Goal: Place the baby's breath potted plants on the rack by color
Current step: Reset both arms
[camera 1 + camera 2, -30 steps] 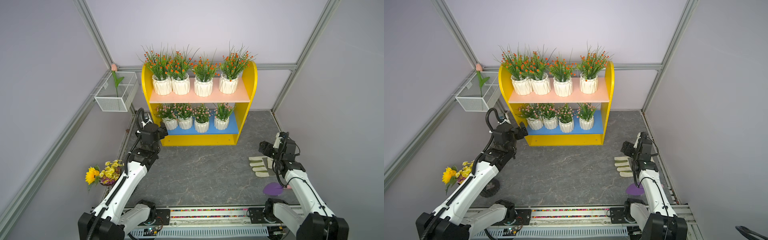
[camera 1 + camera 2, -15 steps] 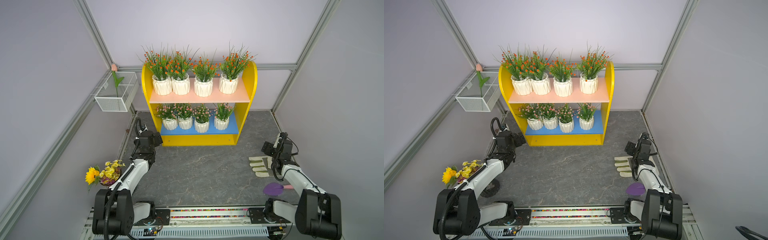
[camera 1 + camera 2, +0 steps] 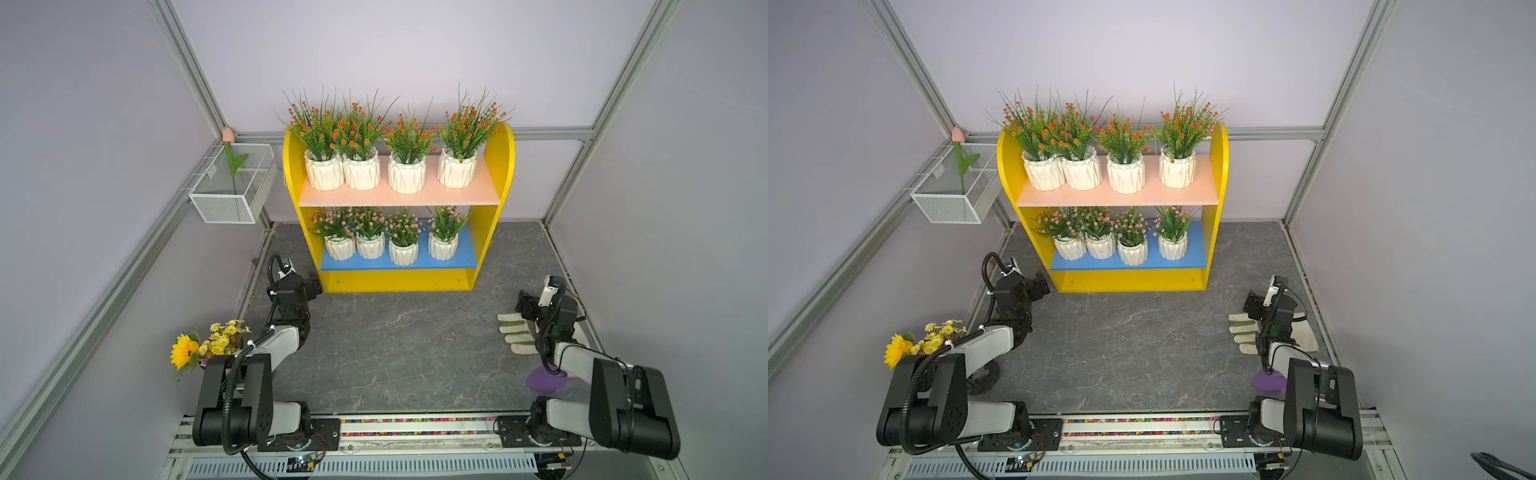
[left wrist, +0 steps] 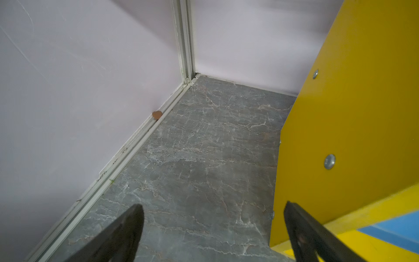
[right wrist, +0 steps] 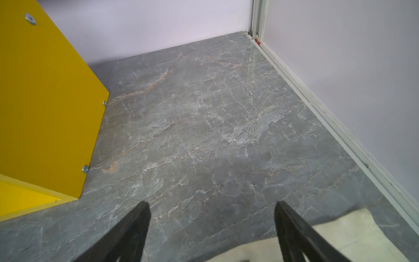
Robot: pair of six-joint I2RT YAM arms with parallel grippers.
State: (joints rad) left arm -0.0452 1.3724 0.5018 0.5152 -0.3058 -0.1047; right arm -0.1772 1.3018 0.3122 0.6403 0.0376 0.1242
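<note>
We see all 8 baby's breath potted plants [image 3: 406, 176] upright on the rack [image 3: 501, 166], ahead of both claws: 4 orange on the peach board [image 3: 399, 198], 4 pink on the blue board [image 3: 466, 253]. The left gripper [image 4: 213, 205] and right gripper [image 5: 212, 202] gape empty, and the left is nearer. The pink pots sit shaded, with their backs hidden.

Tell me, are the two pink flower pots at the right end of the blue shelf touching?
Apart. Both top views show a strip of blue board between the end pot and its neighbour pot.
</note>
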